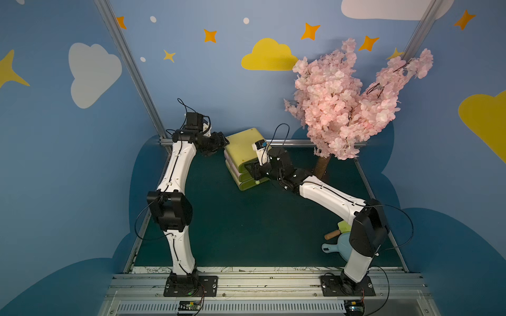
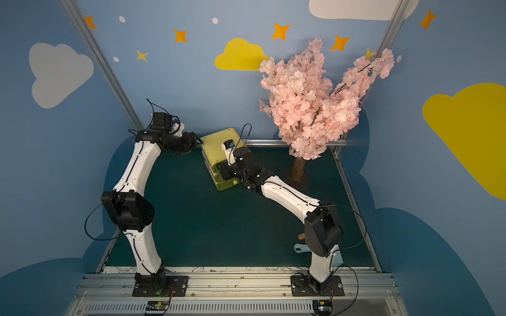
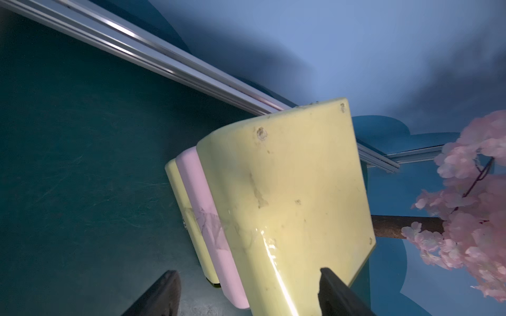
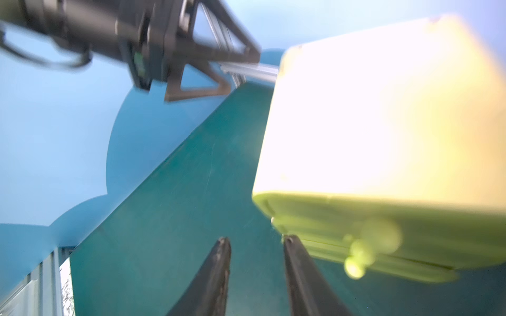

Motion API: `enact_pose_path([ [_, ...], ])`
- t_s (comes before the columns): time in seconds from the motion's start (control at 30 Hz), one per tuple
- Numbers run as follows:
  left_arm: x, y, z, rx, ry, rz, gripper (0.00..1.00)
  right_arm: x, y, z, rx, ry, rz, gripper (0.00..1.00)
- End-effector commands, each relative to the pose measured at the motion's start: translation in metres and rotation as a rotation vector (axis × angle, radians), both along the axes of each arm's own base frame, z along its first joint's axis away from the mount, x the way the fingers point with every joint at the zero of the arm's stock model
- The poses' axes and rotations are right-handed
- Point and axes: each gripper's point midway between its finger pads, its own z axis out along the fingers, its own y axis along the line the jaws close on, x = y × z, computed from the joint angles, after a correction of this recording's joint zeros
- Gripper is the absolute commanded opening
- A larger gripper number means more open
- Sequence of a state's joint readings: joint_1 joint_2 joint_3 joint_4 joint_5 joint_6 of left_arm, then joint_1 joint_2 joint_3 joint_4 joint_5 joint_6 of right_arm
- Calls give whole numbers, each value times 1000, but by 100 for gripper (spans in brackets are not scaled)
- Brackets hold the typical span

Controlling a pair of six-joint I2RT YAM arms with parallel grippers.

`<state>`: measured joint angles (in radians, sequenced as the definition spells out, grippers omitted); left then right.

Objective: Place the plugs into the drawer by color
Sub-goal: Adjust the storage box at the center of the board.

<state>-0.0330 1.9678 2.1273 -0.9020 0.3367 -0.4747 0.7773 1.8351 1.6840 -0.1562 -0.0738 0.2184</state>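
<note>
Frontmost: aluminium base rail (image 1: 273,281), carrying both black arm mounts.
Surface: dark green worktop (image 1: 246,224), edged with metal framing.
Decor: artificial pink blossom tree (image 1: 342,109) on a brown trunk, back right corner.
Arms: white-and-black left arm (image 1: 175,169) reaching to the back; white-and-black right arm (image 1: 328,195) angled inward.
Storage: small yellow-green plastic chest of three drawers (image 1: 242,142), with a pink band on its left side, standing back centre of the worktop between the two grippers.
Sundry: light blue dustpan (image 1: 339,246), front right, partly hidden by the right arm's elbow, with a wooden handle (image 1: 332,234) just beside it.
Tooling: left gripper (image 1: 219,147), jaws apart and empty, at the chest's rear corner; contact cannot be told. The right gripper (image 4: 256,240) has its jaws apart with bare worktop between, just beside the drawer fronts.
Fittings: three round pale knobs (image 4: 379,235), blurred.
</note>
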Motion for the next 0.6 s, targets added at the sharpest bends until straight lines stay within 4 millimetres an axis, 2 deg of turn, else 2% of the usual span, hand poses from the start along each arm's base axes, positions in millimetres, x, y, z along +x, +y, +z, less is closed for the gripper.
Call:
enact_pose_path([
  [0.0, -11, -11, -2, 9, 5, -11, 83, 12, -28, -59, -328, 136, 4, 42],
  [0.13, -11, -24, -15, 10, 40, -35, 85, 42, -30, -41, -370, 101, -64, 48],
  [0.33, -3, -25, -28, 22, 58, -39, 89, 77, -51, -17, -341, 64, -122, 73],
  [0.47, 7, -32, -36, -3, 75, -59, 91, 93, -67, -19, -303, 105, -139, 84],
  [0.57, 15, -38, -45, -29, 98, -70, 91, 99, -73, -29, -265, 164, -130, 87],
])
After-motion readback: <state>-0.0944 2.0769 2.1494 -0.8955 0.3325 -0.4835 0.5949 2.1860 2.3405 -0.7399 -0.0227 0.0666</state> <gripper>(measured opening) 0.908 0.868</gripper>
